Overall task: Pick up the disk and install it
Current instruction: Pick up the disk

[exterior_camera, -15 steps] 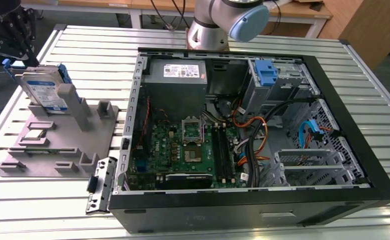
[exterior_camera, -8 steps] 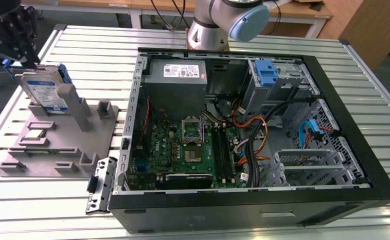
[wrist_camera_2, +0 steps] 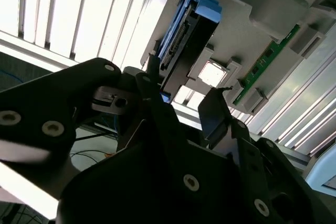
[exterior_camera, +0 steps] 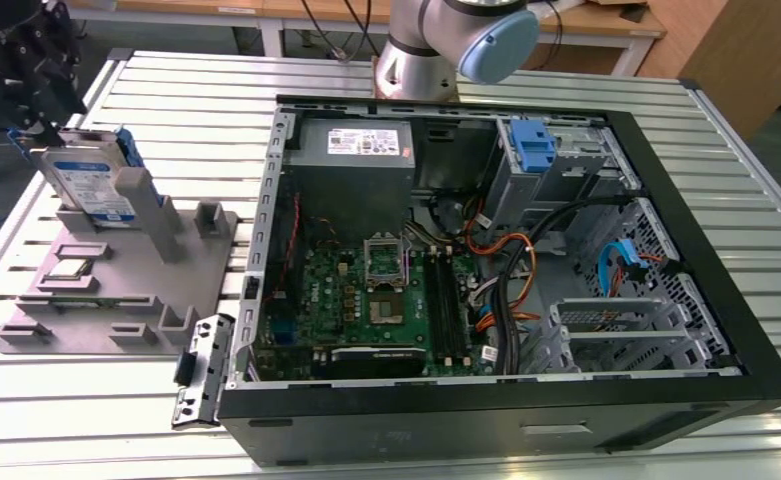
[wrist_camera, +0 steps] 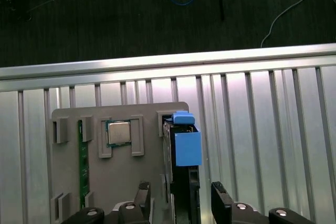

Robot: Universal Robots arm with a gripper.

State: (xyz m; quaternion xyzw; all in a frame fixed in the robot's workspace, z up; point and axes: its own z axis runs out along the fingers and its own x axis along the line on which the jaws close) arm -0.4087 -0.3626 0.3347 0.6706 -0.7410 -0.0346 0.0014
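Observation:
The disk (exterior_camera: 90, 185) stands upright on its edge in a slot of the grey holder plate (exterior_camera: 123, 290) at the exterior view's left. It is silver with a white and blue label and blue side rails. My gripper (exterior_camera: 39, 128) hangs just above its top edge. In the first wrist view the disk (wrist_camera: 186, 148) is seen edge-on, and the gripper (wrist_camera: 181, 199) is open with one finger on each side, apart from it. The second wrist view shows the disk (wrist_camera_2: 181, 40) beyond the spread fingertips (wrist_camera_2: 152, 74).
An open computer case (exterior_camera: 497, 405) lies to the exterior view's right, with a grey power-supply box (exterior_camera: 363, 150), a blue latch (exterior_camera: 533, 145) and a motherboard (exterior_camera: 377, 290) inside. A processor chip (wrist_camera: 118, 132) and memory stick (wrist_camera: 82, 166) sit on the holder plate. The slatted table's edge (wrist_camera: 168, 64) is close behind.

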